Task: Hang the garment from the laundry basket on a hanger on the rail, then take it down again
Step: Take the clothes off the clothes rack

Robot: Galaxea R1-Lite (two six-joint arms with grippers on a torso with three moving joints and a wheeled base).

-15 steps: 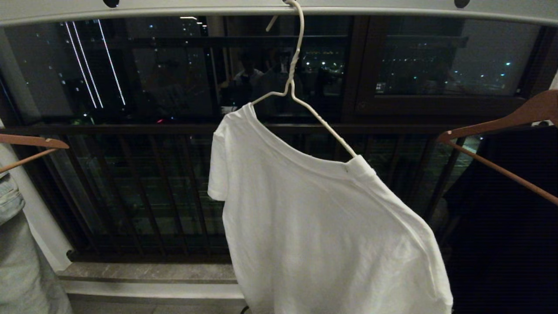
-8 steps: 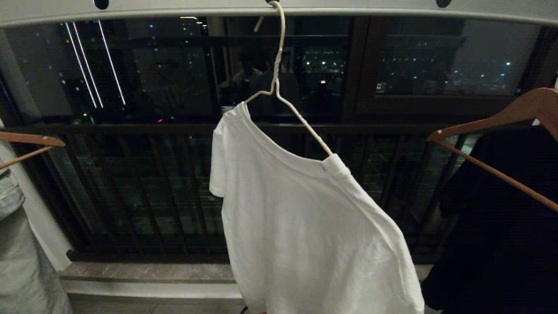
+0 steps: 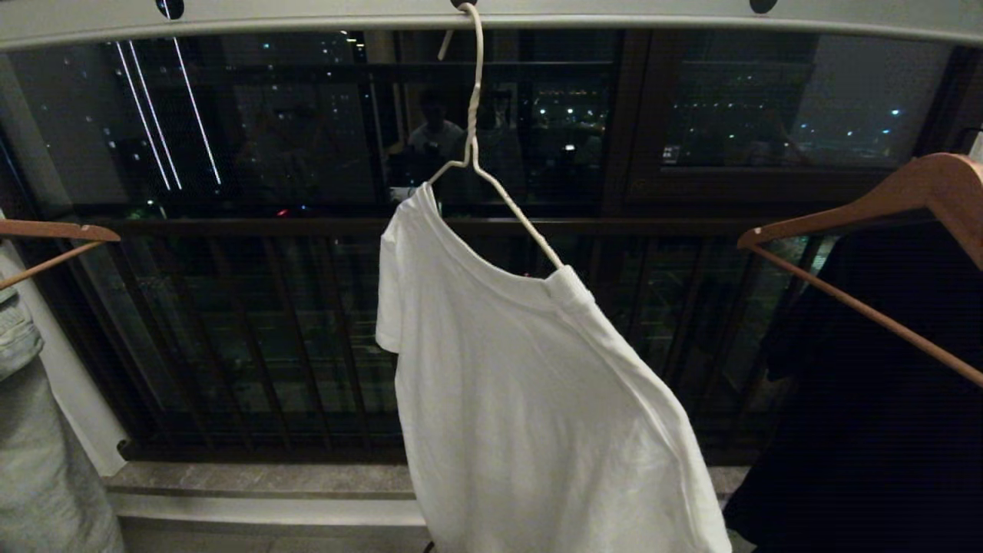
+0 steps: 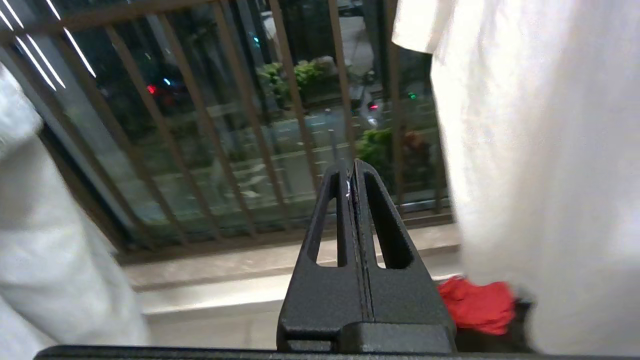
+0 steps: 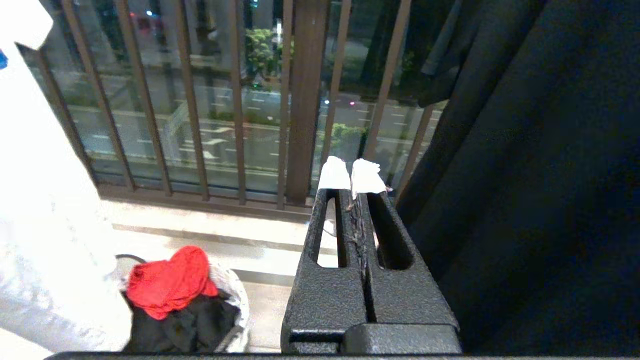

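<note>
The white garment hangs on the thin white wire hanger, whose hook sits in a hole of the pale rail at the top of the head view. The hanger is tilted, its right shoulder lower. Neither gripper shows in the head view. My left gripper is shut and empty, with the garment beside it. My right gripper, white-taped at the tips, is shut and empty too. Low on the floor stands the laundry basket, next to the garment.
A red cloth lies on dark clothing in the basket. A black garment hangs on a brown wooden hanger at the right, and a pale garment at the left. The dark barred balcony railing stands behind.
The hanger and garment have swung to the left along with the rail's holes. The black garment and its wooden hanger have drifted left too. The window behind holds still.
</note>
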